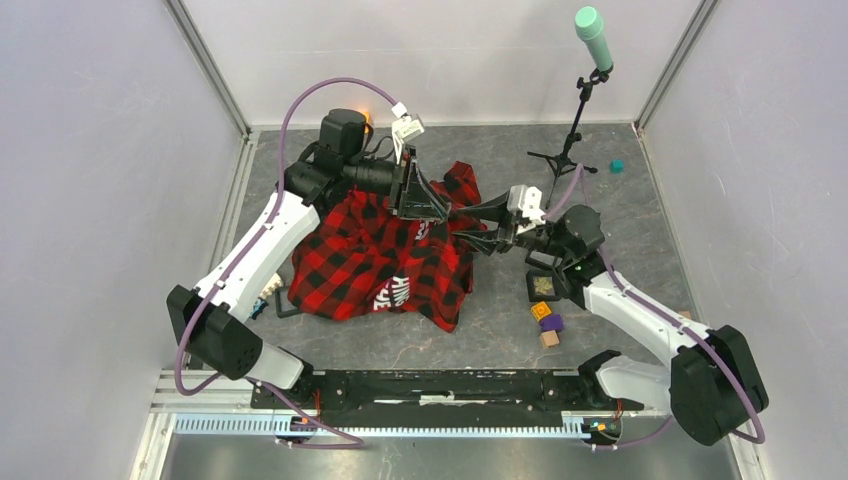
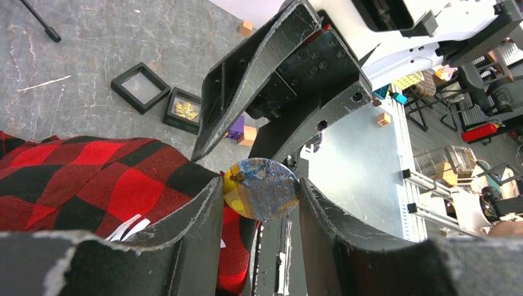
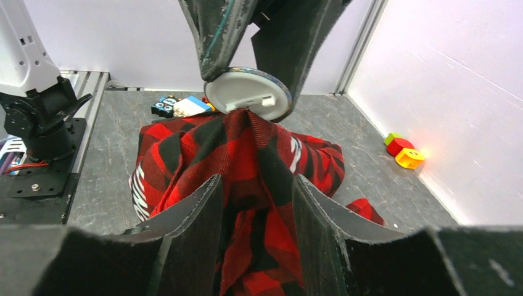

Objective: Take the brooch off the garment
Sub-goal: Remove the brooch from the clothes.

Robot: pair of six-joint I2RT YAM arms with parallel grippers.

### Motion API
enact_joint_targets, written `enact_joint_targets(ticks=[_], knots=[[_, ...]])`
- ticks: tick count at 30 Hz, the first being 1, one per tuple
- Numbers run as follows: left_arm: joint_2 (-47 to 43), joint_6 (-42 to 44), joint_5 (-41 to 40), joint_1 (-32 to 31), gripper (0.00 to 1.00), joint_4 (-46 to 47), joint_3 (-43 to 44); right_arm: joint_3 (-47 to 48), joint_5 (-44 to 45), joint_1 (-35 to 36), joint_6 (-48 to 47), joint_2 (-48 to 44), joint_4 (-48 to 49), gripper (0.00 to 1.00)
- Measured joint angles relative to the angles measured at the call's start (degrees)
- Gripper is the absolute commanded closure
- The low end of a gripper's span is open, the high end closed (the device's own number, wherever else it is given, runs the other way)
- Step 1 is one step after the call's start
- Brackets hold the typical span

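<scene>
Brooch (image 2: 260, 188): a round disc raised above the table (image 1: 500, 325), at the centre of the left wrist view, not yet free of the cloth.
Garment (image 1: 370, 265): a red-and-black check shirt, heaped left of centre in the top view. One fold is drawn up into a cone that ends at the brooch.
Left gripper (image 2: 260, 185): half-wide, holding the brooch by its rim.
Right gripper (image 3: 258, 182): its fingers stand on both sides of the cone, just below the disc. I cannot tell if they pinch it.
Step, my judgement: clamp the cloth close under the disc, then pull the brooch slowly and straight, so the rim does not slip.
Left wrist view alone: the painted blue-and-yellow face.
Right wrist view alone: the white back and the hanging cone.
Top view alone: both arms meet over the garment's upper edge; the brooch is hidden there.
</scene>
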Motion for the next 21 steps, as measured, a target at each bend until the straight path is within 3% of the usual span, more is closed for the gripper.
enact_joint_targets(ticks=[3,11,21], knots=[[-0.1,-0.4,0.7,0.0,0.75,0.8,-0.5,0.0,0.4,1.3,0.1,0.2,0.0,0.5],[-0.7,-2.4,1.6,0.0,0.75,4.1,-4.0,0.0,0.6,1.7,3.0,0.1,2.8,0.36],[-1.0,-3.6,5.5,0.0,0.75,4.7,-6.1,0.1,-5.1,1.7,-3.3,-0.6,3.9,0.39]])
